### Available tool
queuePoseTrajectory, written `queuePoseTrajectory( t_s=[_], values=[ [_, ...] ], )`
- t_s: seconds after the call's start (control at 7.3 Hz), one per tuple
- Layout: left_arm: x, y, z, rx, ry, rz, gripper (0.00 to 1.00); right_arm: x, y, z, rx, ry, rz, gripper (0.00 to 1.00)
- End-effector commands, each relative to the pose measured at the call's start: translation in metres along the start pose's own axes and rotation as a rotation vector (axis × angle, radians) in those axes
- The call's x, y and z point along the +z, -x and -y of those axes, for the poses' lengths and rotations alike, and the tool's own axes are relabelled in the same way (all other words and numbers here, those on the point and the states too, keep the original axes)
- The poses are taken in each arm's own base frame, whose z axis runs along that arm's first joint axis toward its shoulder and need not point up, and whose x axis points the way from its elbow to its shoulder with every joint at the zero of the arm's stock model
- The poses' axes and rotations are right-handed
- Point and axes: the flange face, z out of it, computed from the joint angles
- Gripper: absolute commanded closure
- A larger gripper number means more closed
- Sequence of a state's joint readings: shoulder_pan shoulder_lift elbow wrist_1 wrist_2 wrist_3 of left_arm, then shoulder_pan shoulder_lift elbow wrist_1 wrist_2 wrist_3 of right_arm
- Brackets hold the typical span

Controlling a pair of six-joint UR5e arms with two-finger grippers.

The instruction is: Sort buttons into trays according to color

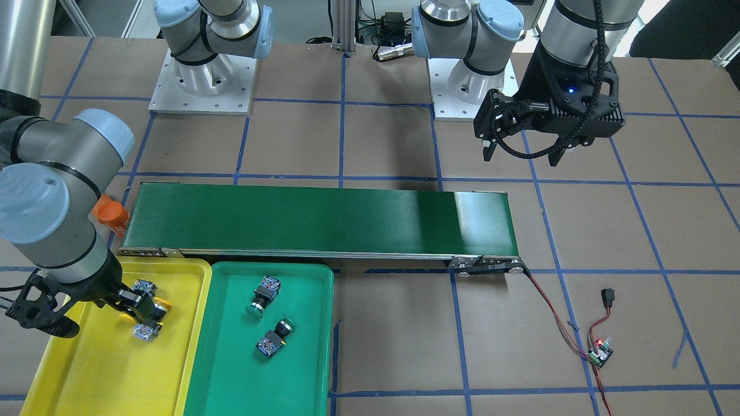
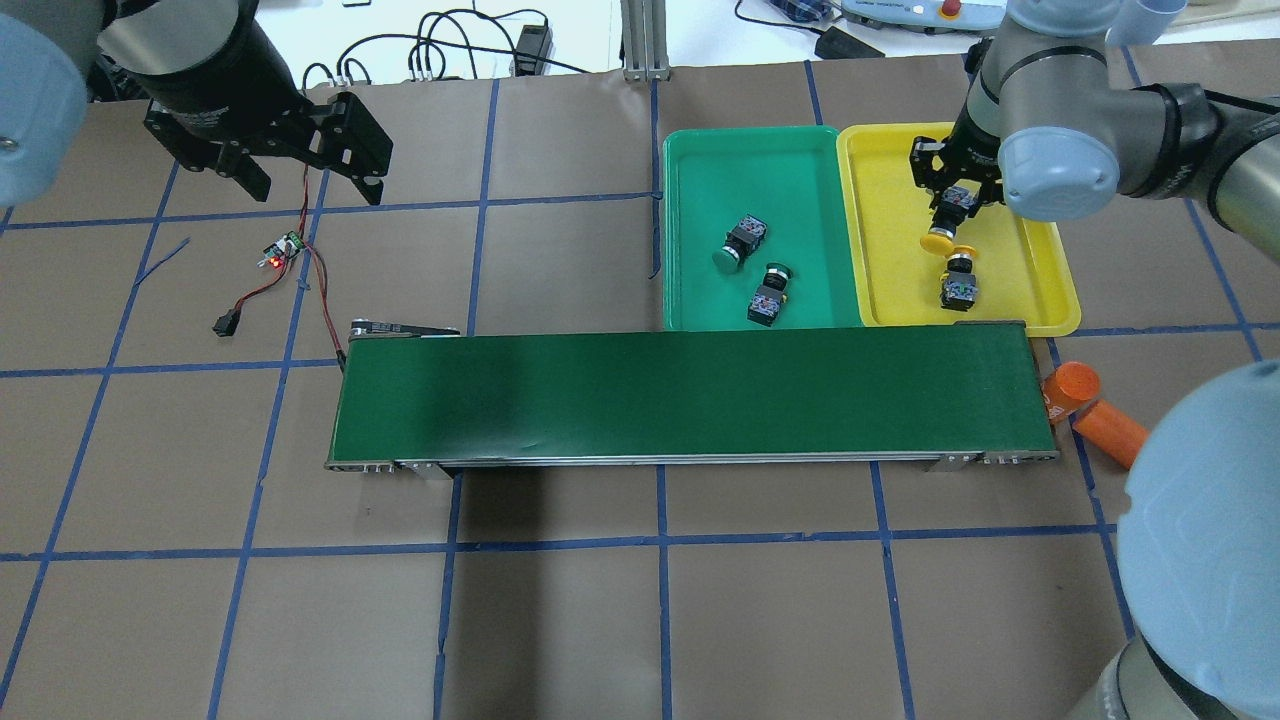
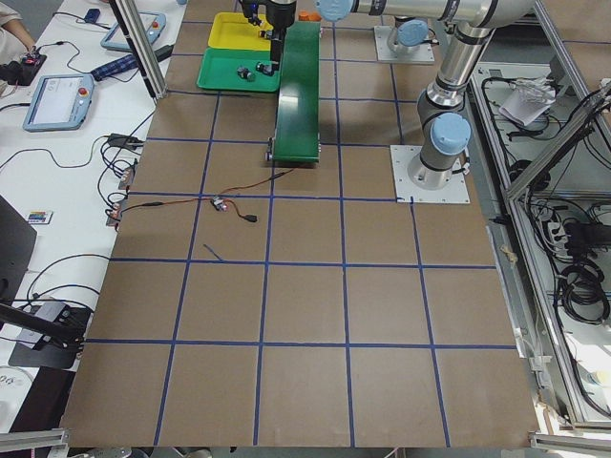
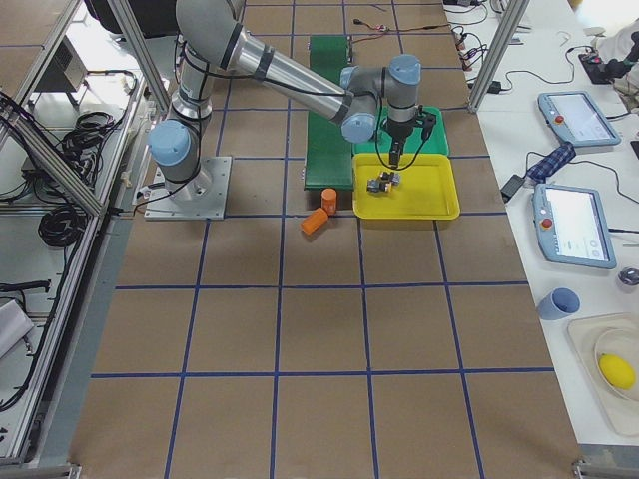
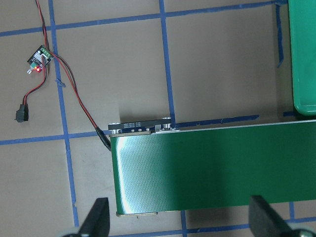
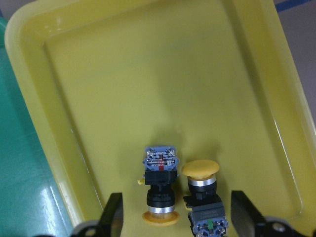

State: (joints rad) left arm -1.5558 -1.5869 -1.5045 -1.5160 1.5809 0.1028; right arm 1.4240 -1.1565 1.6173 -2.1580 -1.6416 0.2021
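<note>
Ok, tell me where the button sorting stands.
Done: both green buttons lie in the green tray, both yellow buttons in the yellow tray. In hand: nothing; the right hand hangs open over the yellow pair, the left hand open, empty. Left: no buttons show on the conveyor belt.

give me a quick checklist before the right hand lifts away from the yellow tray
1. Right hand open, its fingers not touching either button between them: ok.
2. Both yellow buttons lying in the yellow tray: ok.
3. Both green buttons lying in the green tray: ok.
4. No button left on the conveyor belt: ok.
5. Left hand open, holding nothing, over the belt's other end, away from the trays: ok.
</note>
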Motion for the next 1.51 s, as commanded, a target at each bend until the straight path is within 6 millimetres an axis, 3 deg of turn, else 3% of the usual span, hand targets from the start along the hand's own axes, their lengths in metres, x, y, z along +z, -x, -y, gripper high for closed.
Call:
queuePoseTrajectory(
  t_s=[0.0, 0.27, 0.41, 0.55, 0.82, 1.23, 1.37],
  values=[
    [-0.004, 0.000, 0.001, 0.000, -0.007, 0.001, 0.00, -0.075, -0.011, -0.034, -0.009, 0.051, -0.002, 0.00],
    [-0.004, 0.000, -0.002, 0.000, -0.002, 0.001, 0.00, -0.176, -0.029, -0.102, -0.022, 0.112, -0.011, 0.00],
    [-0.005, 0.000, 0.000, 0.000, -0.007, 0.001, 0.00, -0.208, -0.033, -0.131, -0.030, 0.125, -0.007, 0.00],
    [-0.006, 0.000, 0.000, -0.001, -0.010, 0.000, 0.00, -0.222, -0.025, -0.155, -0.071, 0.154, -0.011, 0.00],
    [0.001, -0.001, -0.005, 0.000, 0.002, -0.004, 0.00, -0.213, 0.002, -0.176, -0.188, 0.176, -0.007, 0.00],
    [-0.005, -0.001, -0.009, 0.000, -0.001, -0.002, 0.00, -0.214, 0.003, -0.186, -0.216, 0.186, 0.021, 0.00],
    [-0.001, -0.002, -0.010, 0.001, 0.008, -0.003, 0.00, -0.216, 0.005, -0.188, -0.306, 0.183, 0.060, 0.00]
  ],
)
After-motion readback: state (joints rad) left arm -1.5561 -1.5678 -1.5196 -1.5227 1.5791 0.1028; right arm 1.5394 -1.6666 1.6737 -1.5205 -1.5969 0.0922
